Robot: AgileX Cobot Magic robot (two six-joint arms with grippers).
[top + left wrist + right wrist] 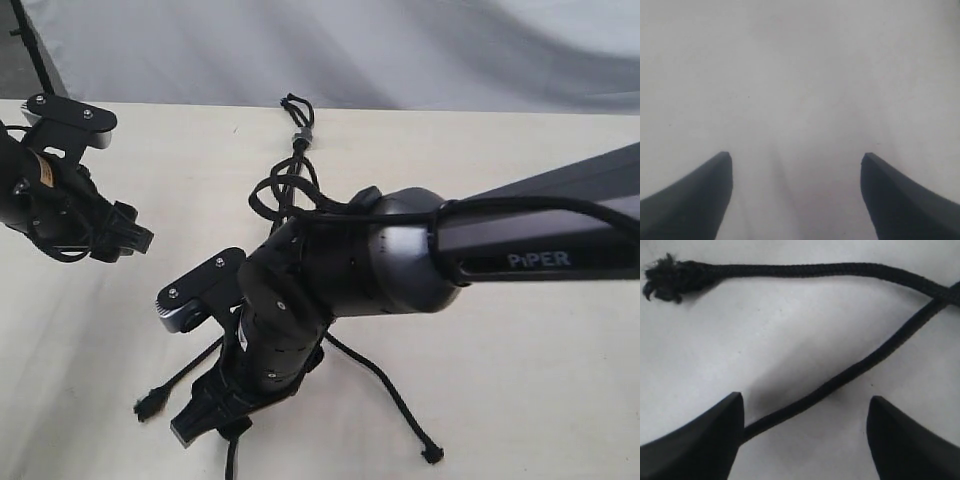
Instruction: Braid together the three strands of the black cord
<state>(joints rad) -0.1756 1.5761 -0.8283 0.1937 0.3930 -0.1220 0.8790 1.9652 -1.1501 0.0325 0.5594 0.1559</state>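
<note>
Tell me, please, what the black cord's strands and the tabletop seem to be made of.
The strands: woven textile rope, probably synthetic fibre, with a matte finish. The right wrist view shows a braided surface pattern and a fuzzy frayed knot. The tabletop: off-white, matte and smooth, with few marks. It may be laminate or a painted board, but the look leaves that open.

The right arm (pixel 400 262), glossy black and grey, carries white "PiPER" lettering and a black cable (pixel 540 203); behind the jaws of the right gripper (pixel 805 402), a black bracket (pixel 198 288) shows two screws.
</note>
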